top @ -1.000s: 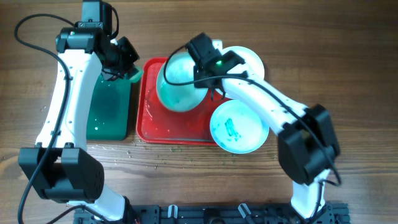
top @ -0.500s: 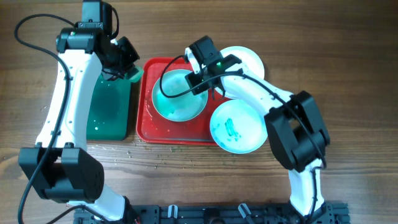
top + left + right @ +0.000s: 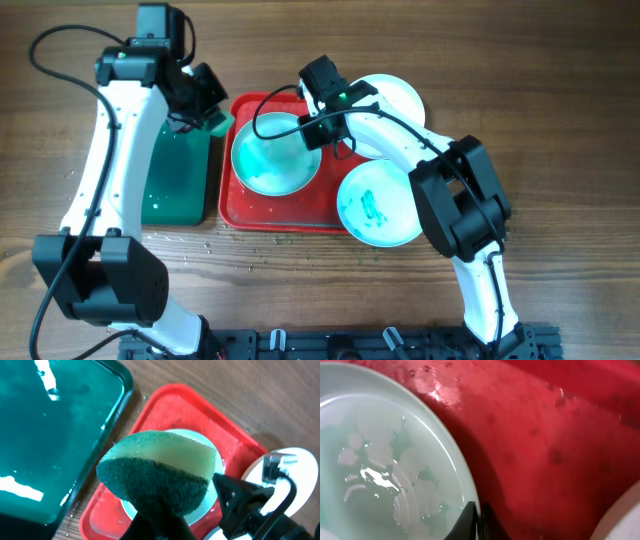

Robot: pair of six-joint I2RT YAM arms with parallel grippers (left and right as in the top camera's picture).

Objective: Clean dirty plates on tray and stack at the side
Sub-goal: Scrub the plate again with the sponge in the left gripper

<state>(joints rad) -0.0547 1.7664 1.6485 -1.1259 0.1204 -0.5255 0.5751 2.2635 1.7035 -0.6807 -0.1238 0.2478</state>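
Note:
A teal-tinted plate lies over the left part of the red tray. My right gripper is shut on its right rim; in the right wrist view the fingers pinch the plate's edge above the red tray. A teal-smeared plate overlaps the tray's right front corner. A white plate lies behind it, partly under my right arm. My left gripper is shut on a green-and-yellow sponge by the tray's left rear corner.
A dark green tray with liquid lies left of the red tray; it also shows in the left wrist view. Water drops lie on the wooden table in front of both trays.
My right gripper has lowered the tilted plate toward the tray's left part and it now lies nearly flat. The left arm has barely moved.

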